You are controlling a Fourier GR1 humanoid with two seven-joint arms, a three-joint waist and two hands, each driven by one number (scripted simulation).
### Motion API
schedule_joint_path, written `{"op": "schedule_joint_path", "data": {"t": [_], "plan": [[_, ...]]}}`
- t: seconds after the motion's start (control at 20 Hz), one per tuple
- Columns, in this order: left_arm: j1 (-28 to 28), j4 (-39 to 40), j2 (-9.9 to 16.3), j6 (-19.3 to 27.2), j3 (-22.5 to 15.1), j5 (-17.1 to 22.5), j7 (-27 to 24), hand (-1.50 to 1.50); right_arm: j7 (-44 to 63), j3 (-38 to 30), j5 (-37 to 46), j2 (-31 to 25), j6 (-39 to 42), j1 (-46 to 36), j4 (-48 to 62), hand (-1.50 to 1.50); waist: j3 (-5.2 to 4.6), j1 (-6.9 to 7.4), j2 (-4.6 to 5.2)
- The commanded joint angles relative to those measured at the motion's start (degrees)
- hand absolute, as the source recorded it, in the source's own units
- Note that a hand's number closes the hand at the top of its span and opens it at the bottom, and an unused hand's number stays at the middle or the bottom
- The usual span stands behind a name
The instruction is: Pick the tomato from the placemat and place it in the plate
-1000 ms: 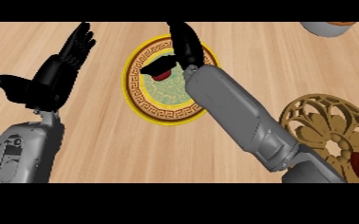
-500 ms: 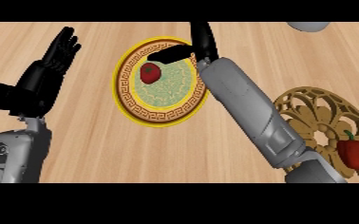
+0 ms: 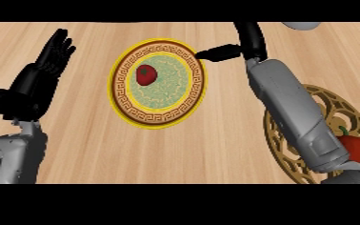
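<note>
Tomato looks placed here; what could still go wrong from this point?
The tomato sits off-centre on the plate, towards the upper left, so it might roll. The right hand hangs open just beside the plate's rim; pulling back could clip it. The right forearm lies over the placemat and might drag it.

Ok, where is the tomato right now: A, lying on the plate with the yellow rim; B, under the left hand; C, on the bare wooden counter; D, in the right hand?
A: the tomato lies on the plate, with the right hand open beside the plate's rim and the left hand resting open at the view's left.
</note>
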Motion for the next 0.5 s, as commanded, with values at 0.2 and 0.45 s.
{"op": "schedule_joint_path", "data": {"t": [0.2, 0.45], "plan": [[0.0, 0.1, -2.5, 1.4, -1.7, -1.9, -0.5, 0.0, -6.1, -4.2, 0.2, -10.0, 11.1, 7.9, -1.2, -1.5, 0.0, -0.41, 0.03], [4.0, -3.3, -2.1, -0.2, -1.3, -1.4, -0.4, 0.0, -3.9, -5.9, 1.9, -11.3, 15.3, 7.5, -2.8, -1.5, -0.01, 0.02, -0.11]]}}
